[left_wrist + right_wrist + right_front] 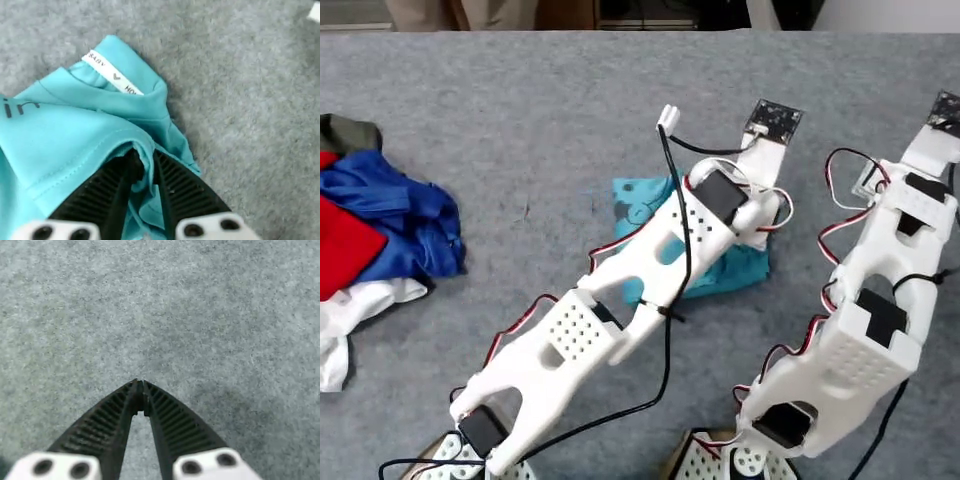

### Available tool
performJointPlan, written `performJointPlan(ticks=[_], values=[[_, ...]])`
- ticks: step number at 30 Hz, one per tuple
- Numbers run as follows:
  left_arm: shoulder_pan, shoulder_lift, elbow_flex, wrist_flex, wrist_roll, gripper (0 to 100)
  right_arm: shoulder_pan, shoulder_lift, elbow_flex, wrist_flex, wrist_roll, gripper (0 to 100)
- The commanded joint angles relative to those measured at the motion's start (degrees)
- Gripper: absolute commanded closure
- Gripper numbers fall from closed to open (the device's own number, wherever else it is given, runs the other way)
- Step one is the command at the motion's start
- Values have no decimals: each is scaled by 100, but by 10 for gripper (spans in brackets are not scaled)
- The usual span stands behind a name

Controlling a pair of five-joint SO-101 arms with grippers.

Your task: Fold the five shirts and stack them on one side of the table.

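Observation:
A teal shirt [730, 268] lies partly folded in the middle of the grey table [550, 120], partly under an arm. In the left wrist view my left gripper [145, 157] is shut on a fold of the teal shirt [75, 125], near its collar and white label [112, 75]. My right gripper [139, 388] is shut on nothing, its tips just above bare felt. In the high view the right arm [880, 300] stands at the table's right side. A pile of shirts, blue [400, 215], red [345, 245], white [350, 310] and dark green [350, 130], sits at the left edge.
The grey felt covers the whole table. Red and black cables [665, 300] run along both arms. The far part of the table [570, 80] is bare felt. The arms' bases [720, 455] stand at the near edge.

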Motion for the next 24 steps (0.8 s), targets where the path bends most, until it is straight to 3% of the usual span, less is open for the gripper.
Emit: performJointPlan(ticks=[1, 7, 10, 15, 20, 24], values=[[53, -101, -316, -158, 35, 980, 127, -13, -277, -149, -35, 994], [18, -101, -299, -114, 35, 970, 101, -13, -233, -299, -35, 994], [-105, -136, -316, 18, 105, 888, 92, -13, -233, -316, -18, 994], [-510, -154, -1020, 457, 897, 771, -40, 127, -286, -343, -18, 994], [-1020, -514, -1556, 914, 879, 808, -171, 303, -479, -299, -18, 994], [-1864, -1244, -1530, 1486, 879, 906, -198, 286, -514, -88, -18, 994]])
